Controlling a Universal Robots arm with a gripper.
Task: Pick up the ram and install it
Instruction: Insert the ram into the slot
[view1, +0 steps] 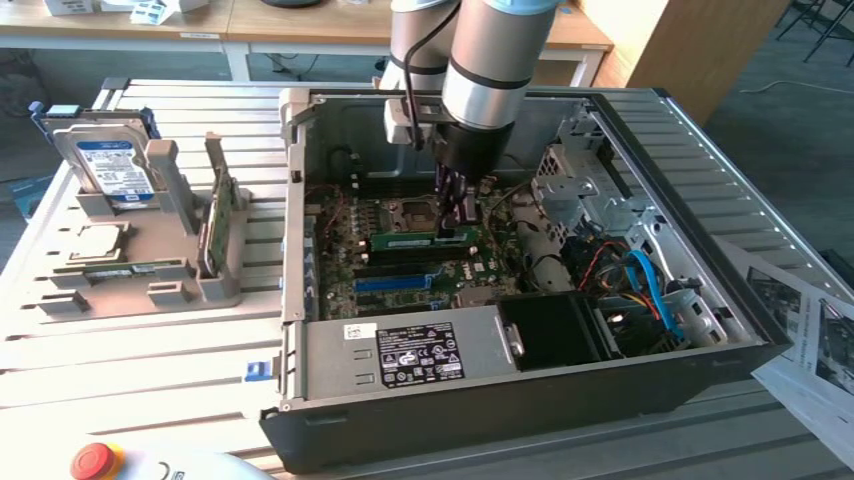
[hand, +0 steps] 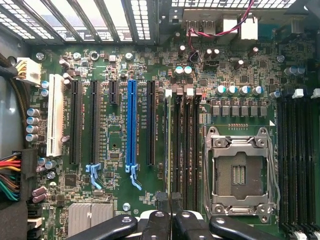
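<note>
Open from above: the computer case (view1: 296, 200) on the table (view1: 134, 350) gives you free room straight down to the motherboard (hand: 150, 65). Its walls ring your end effector (view1: 458, 225), the power supply (view1: 414, 355) blocks the near edge, and the drive cage (view1: 587, 185) and cables (view1: 641, 275) crowd the exterior view's right.

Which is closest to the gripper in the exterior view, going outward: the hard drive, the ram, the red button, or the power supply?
1. ram: at the gripper tips, inside the case.
2. power supply: along the case's near wall.
3. hard drive: upright on the stand, exterior view's left.
4. red button: that view's bottom-left corner.
</note>
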